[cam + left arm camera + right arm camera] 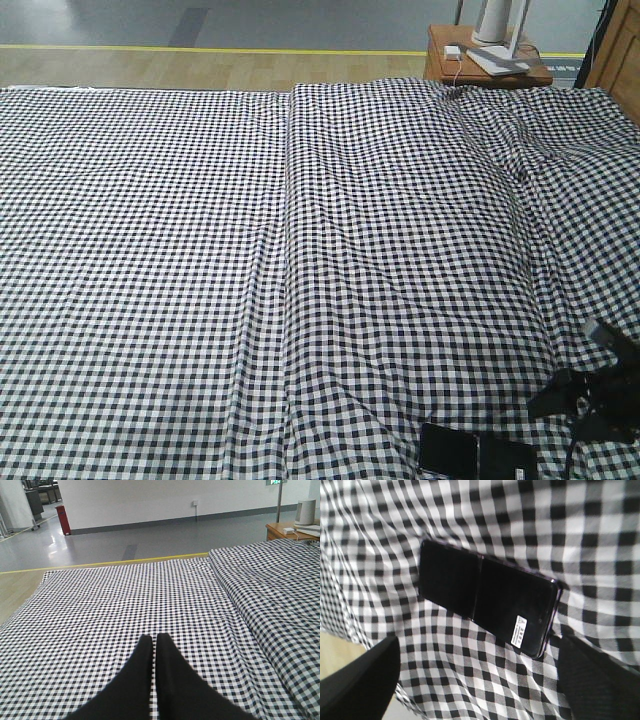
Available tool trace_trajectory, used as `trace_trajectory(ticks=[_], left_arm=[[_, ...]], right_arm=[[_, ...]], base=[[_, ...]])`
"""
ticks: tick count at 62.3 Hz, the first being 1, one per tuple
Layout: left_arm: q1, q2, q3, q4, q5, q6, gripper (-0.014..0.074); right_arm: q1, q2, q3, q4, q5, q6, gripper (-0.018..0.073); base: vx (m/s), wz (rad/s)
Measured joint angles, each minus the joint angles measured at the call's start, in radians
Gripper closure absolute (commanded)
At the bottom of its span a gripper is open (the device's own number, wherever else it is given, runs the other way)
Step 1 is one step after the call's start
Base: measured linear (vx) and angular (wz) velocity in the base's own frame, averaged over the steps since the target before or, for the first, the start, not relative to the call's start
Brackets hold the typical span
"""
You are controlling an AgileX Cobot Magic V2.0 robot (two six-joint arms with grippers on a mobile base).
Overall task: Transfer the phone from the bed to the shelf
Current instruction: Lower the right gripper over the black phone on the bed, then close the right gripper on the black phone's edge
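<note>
The right gripper [477, 645] is holding its fingers [365, 680] wide apart, gripping nothing, low over the bed [200, 250]. The phone [485, 600] is lying flat on the checked cloth near the bed's front right edge, just ahead of the fingertips. Its long axis is running almost from one finger to the other, slightly tilted. The left gripper [153, 642] is keeping its fingers pressed together, empty, well apart from the phone, so the right arm is sitting nearer. One phone and one bed are showing; no shelf is showing.

Brown side table [438, 62], yellow floor line [200, 49]
</note>
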Motion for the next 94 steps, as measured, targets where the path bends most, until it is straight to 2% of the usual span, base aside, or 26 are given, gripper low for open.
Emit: trace_trajectory(ticks=[18,46,79,94], left_arm=[[0.0,0.0,0.0,0.0,0.0,0.0,0.0595],[0.0,0.0,0.0,0.0,0.0,0.0,0.0595],[0.0,0.0,0.0,0.0,0.0,0.0,0.0595],[0.0,0.0,0.0,0.0,0.0,0.0,0.0595]], right_arm=[[0.0,0.116,-0.007,0.038,-0.018,-0.078,-0.0039],[0.0,0.219,-0.011,0.168,-0.05,-0.234,-0.0036],[0.0,0.302,-0.081,0.194,-0.022,-0.241,-0.0036],[0.0,0.365,-0.096,0.239,0.006,-0.277,-0.0036]], base=[[0.0,0.0],[0.0,0.0],[0.0,0.0],[0.0,0.0]])
